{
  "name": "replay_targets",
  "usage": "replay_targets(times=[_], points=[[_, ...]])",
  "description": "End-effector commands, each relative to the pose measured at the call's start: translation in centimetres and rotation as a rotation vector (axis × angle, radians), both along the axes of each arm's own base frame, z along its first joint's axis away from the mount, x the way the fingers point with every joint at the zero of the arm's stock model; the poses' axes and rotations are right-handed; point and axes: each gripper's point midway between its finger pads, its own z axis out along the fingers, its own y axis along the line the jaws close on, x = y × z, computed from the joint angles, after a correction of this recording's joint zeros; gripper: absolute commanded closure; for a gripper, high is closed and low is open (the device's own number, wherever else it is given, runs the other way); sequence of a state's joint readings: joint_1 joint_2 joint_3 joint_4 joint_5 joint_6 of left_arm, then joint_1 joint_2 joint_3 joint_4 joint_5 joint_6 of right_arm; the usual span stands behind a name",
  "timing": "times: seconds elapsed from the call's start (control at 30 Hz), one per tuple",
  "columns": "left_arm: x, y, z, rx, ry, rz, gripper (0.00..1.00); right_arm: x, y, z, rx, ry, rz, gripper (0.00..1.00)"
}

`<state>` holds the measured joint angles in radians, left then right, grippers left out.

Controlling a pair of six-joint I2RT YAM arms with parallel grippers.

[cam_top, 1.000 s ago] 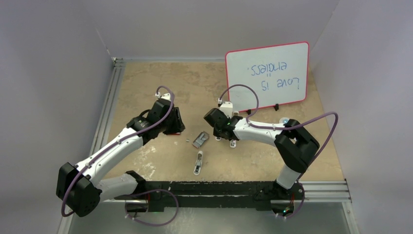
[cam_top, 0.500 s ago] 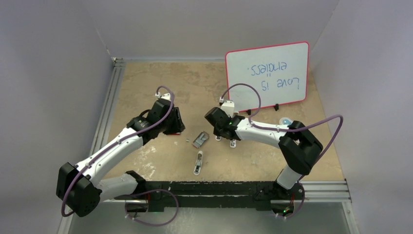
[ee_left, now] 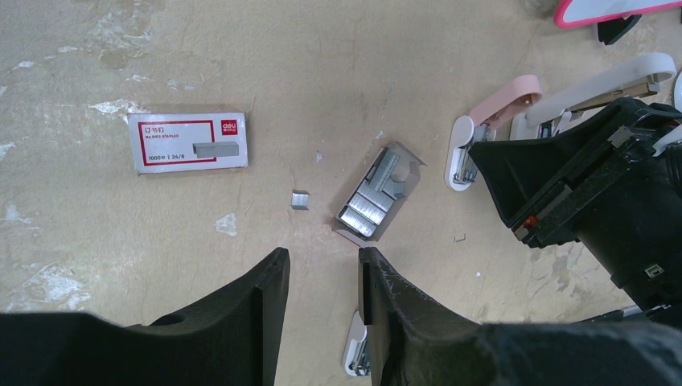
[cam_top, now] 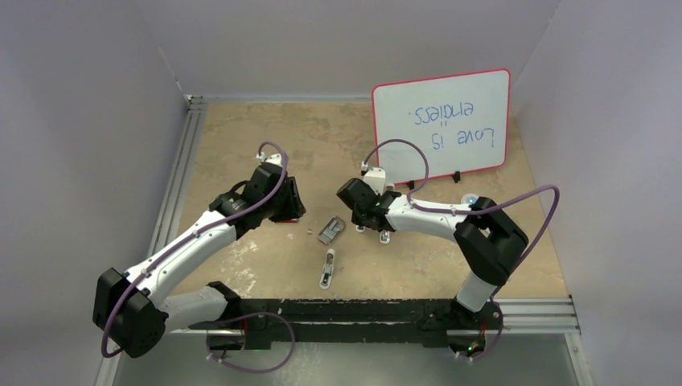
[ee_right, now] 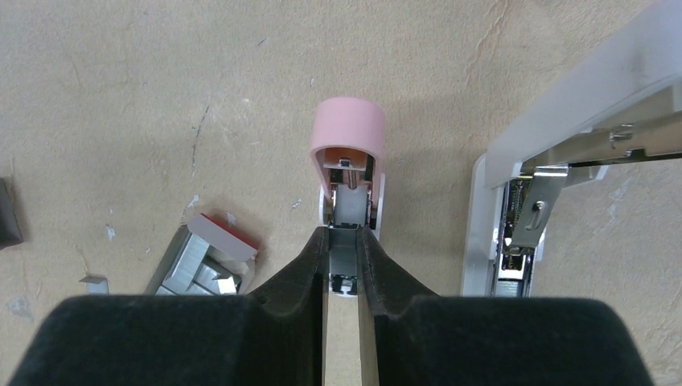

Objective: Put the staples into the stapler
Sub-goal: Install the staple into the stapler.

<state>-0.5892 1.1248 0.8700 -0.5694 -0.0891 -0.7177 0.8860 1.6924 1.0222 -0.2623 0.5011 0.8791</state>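
right gripper (ee_right: 343,269): fingers clenched on a short strip of staples at the metal channel of the pink mini stapler (ee_right: 348,133). its pink top is swung open, pointing away from the wrist.
left gripper (ee_left: 322,277): fingers apart, nothing between them, hanging over bare table (ee_left: 241,48) near the tray.

staples (ee_left: 366,211): silvery-grey strips packed side by side in a small grey tray (ee_left: 408,163). the tray lies at a slant on the table, between the two grippers. one short loose strip (ee_left: 299,200) lies just beside the tray on the sleeve's side, not touching it.

box sleeve (ee_left: 187,142): white face, red border, lying flat, well apart from the tray. cannot tell if anything is inside.

the left wrist view shows the sleeve's printed face plainly. the right wrist view shows the stapler's channel up close, but i cannot tell whether staples lie in it. a white stapler (ee_right: 515,201) lies open just beside the pink one. the top view adds a third stapler (cam_top: 327,268) nearer the arm bases, and a whiteboard (cam_top: 442,125) propped at the back.
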Motion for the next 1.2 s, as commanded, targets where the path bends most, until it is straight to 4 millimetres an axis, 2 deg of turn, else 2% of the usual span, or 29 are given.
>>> replay_targets(times=[0.0,0.23,0.57,0.87,1.17], points=[[0.7,0.0,0.5,-0.009,-0.034,0.002,0.64,0.2,0.0,-0.1,0.011,-0.008,-0.023,0.88],[0.7,0.0,0.5,-0.008,-0.034,0.002,0.64,0.1,-0.3,-0.2,0.000,-0.006,-0.029,0.88],[0.7,0.0,0.5,-0.010,-0.034,0.000,0.64,0.5,-0.1,2.0,0.036,-0.048,-0.032,0.88],[0.7,0.0,0.5,-0.010,-0.034,0.000,0.64,0.2,-0.4,0.7,0.010,-0.024,-0.035,0.88],[0.7,-0.1,0.3,-0.009,-0.030,-0.001,0.64,0.0,-0.7,0.8,0.006,-0.020,-0.042,0.88]])
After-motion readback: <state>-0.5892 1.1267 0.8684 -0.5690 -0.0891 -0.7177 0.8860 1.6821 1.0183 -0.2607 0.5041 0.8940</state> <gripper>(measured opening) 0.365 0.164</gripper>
